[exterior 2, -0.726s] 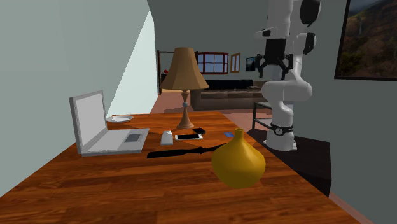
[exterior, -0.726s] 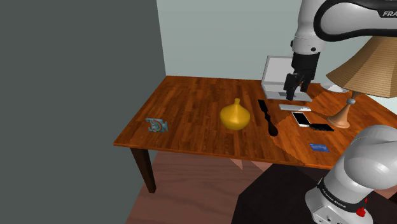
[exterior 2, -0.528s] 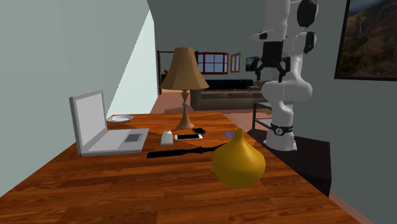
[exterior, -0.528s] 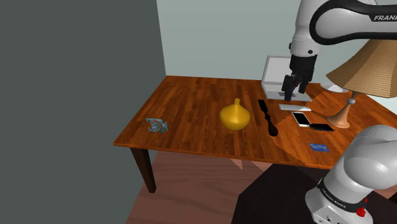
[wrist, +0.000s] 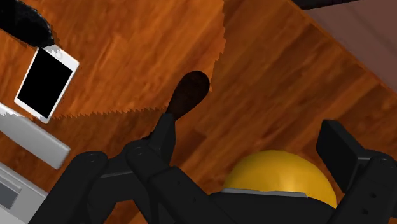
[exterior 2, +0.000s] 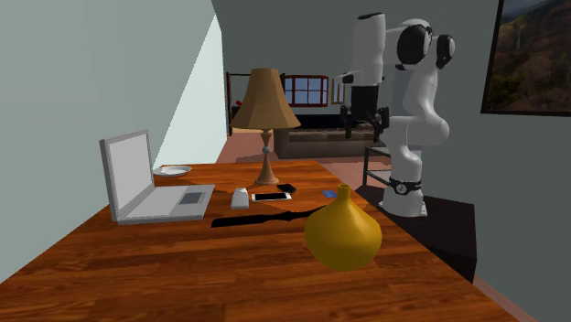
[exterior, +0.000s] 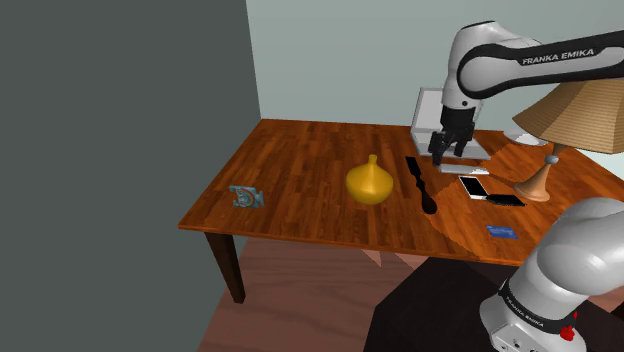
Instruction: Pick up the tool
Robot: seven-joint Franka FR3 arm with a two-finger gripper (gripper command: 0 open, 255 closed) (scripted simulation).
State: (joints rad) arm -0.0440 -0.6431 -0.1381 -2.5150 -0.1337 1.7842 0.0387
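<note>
Claw (exterior: 438, 157) lower than 0.7 s ago, wide, empty — black tool (exterior: 418, 180) on the table (exterior: 300, 170) below, past 1 fingertip (wrist: 162, 130).

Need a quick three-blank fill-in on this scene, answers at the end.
The gripper hangs above the table with its jaws ____.
In the shoulder view, the black tool lies between the white phone and the ____ vase.
The lamp stands on the wooden ____.
Answers: open; yellow; table.
</note>
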